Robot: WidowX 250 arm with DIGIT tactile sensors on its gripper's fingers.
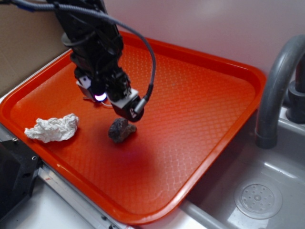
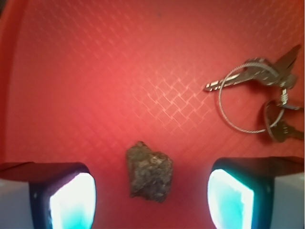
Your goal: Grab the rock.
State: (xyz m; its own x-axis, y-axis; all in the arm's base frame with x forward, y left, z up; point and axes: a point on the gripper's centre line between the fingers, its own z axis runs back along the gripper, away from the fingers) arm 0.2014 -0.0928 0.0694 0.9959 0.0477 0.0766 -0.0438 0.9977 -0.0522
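The rock (image 1: 121, 130) is a small, lumpy, dark grey-brown stone lying on the orange tray (image 1: 200, 100). In the wrist view the rock (image 2: 149, 171) sits between the two fingers with clear red tray showing on both sides of it. My gripper (image 2: 151, 198) is open, its glowing pads (image 2: 72, 200) wide apart. From the exterior view my gripper (image 1: 119, 107) hangs just above and behind the rock, not touching it.
A crumpled white tissue wad (image 1: 52, 129) lies at the tray's left. A silvery key ring with keys (image 2: 257, 95) lies on the tray to the right of the rock. A grey faucet (image 1: 279, 86) and sink drain (image 1: 258, 198) stand right of the tray.
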